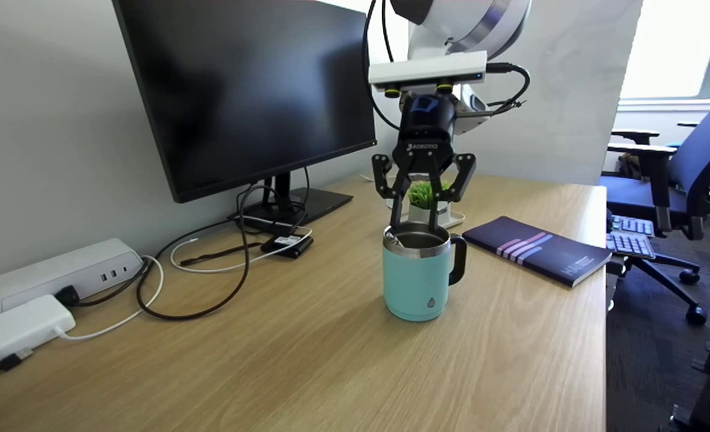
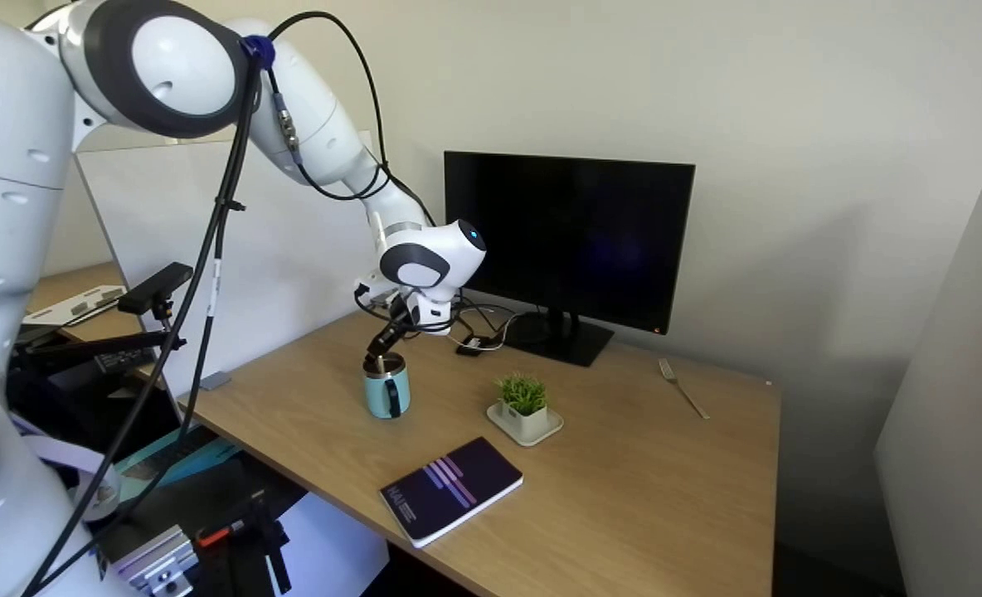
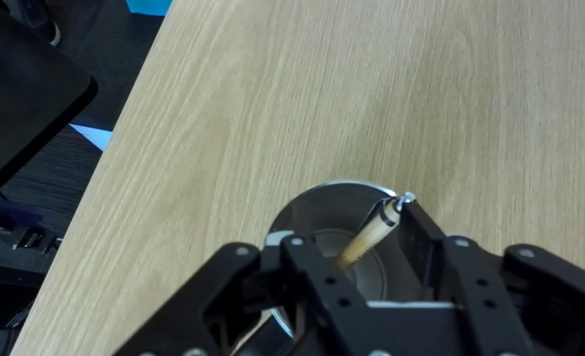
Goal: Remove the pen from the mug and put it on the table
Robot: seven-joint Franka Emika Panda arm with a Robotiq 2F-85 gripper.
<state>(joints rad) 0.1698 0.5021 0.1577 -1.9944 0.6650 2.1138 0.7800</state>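
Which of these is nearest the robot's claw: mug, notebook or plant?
The mug: the gripper is at its mouth; the notebook and plant sit farther off.

We observe the pale teal mug (image 1: 416,285), silver-rimmed, dark-handled, upright on the wood-grain table (image 1: 307,360); inside it we note the tan pen (image 3: 370,236), dark-banded, tilted, its silvery end at the rim.

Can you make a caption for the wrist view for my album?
The open gripper hovers at the mouth of the mug, a pen leaning inside.
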